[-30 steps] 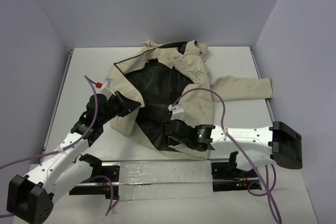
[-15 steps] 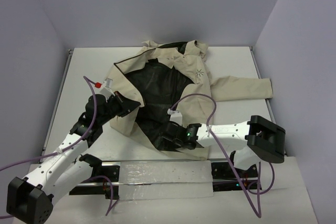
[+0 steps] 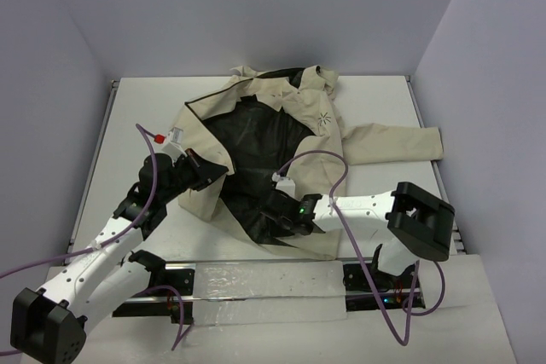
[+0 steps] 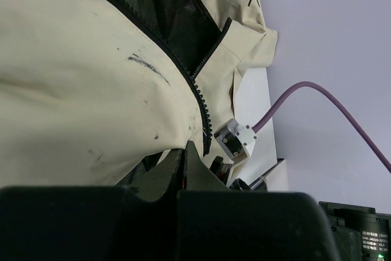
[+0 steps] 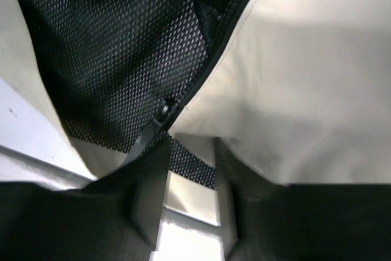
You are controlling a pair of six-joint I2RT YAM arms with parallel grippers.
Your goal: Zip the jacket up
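Jacket point(image 3: 328, 138) clenched in left jaws, left arm point(image 3: 111, 232) outstretched; right arm point(image 3: 358, 206) folded, right jaws parted at zipper point(image 5: 166, 109).

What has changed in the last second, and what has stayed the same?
The right arm folded in leftward, and the right gripper lowered to the jacket near the zipper. No new grip shows. The left gripper stays clamped on the jacket's edge, and the jacket has not moved.

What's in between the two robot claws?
Black mesh lining of the jacket, spread open between left gripper and right gripper; the top view shows it.
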